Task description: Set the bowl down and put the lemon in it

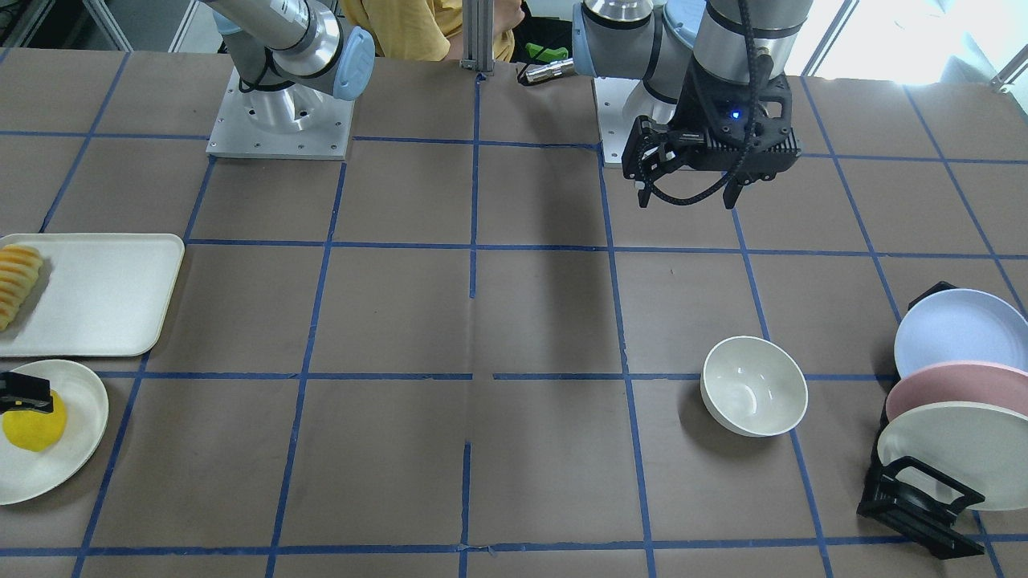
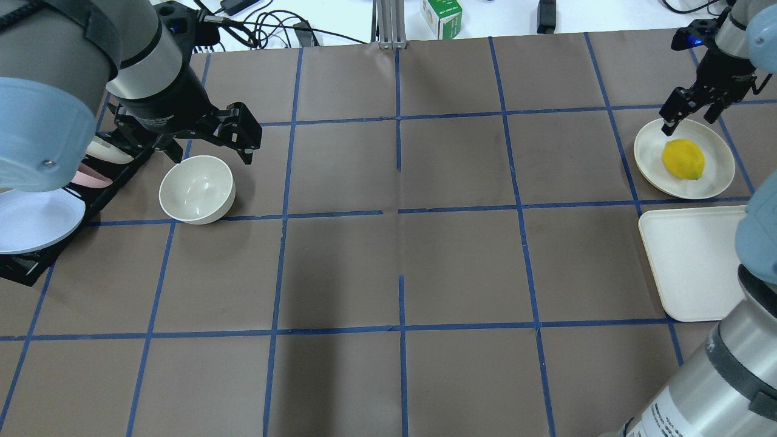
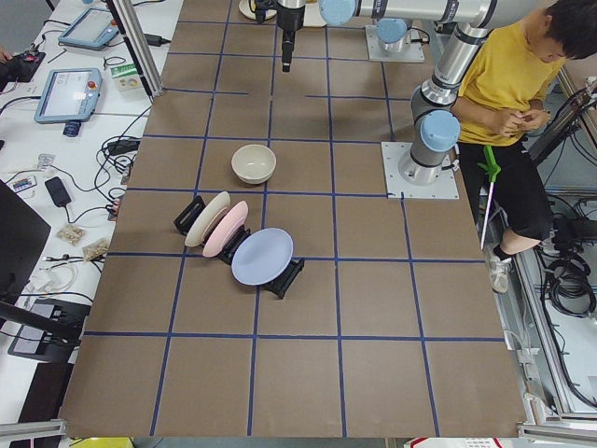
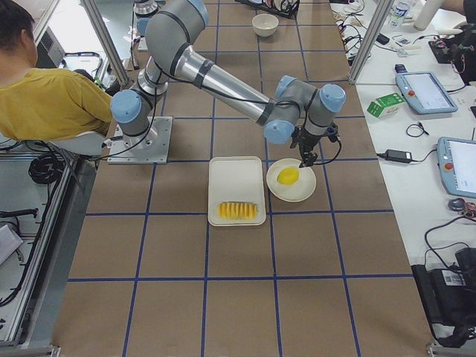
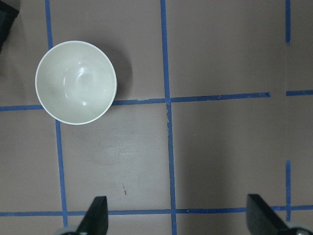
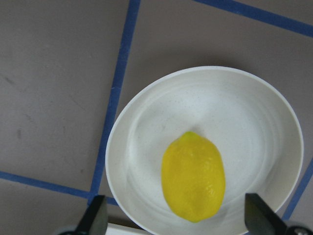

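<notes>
Clearly, the glossy off-white bowl (image 1: pixel 755 385) is seen empty; the smooth yellow lemon (image 6: pixel 193 176) is laid on a cream plate (image 6: pixel 146 147). The left gripper (image 1: pixel 687 199) and the right gripper (image 2: pixel 688 121) are held spread apart.

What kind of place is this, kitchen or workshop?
Likely a robotics laboratory, not a kitchen. The left arm and right arm are bolted to a paper-covered table marked with a blue tape grid, a teach pendant lies on the side bench, and an operator is nearby.

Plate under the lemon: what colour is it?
The plate is plain cream-white with faint fine speckles; the right wrist-mounted view shows it best.
</notes>
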Controlling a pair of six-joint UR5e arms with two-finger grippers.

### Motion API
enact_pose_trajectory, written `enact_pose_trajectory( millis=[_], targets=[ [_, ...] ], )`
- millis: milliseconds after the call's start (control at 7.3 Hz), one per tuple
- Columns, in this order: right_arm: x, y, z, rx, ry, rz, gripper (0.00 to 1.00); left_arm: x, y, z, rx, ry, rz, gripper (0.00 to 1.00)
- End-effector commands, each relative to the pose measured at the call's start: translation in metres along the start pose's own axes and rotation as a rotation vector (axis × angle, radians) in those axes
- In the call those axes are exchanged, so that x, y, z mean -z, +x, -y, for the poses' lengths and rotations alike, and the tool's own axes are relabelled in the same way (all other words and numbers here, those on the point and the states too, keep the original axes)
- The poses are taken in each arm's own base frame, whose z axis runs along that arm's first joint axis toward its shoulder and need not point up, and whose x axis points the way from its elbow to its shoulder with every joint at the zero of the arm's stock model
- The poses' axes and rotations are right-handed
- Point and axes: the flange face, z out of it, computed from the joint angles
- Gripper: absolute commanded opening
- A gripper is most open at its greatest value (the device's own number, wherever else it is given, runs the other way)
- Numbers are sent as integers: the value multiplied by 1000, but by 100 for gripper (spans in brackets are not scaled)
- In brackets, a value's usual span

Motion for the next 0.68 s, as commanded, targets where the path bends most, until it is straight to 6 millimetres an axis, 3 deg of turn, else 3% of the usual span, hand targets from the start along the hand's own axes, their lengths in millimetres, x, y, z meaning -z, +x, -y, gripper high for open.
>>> enact_pose_trajectory(
  millis=[0,274,548],
  targets=[
    [-24,13,6,9,-4,-6,100,0,0,0,1,0,-1,100],
    [-47,31,1,-15,-23,22,100,0,0,0,1,0,-1,100],
    [-53,32,1,-10,-31,30,100,0,0,0,1,0,-1,100]
  ],
)
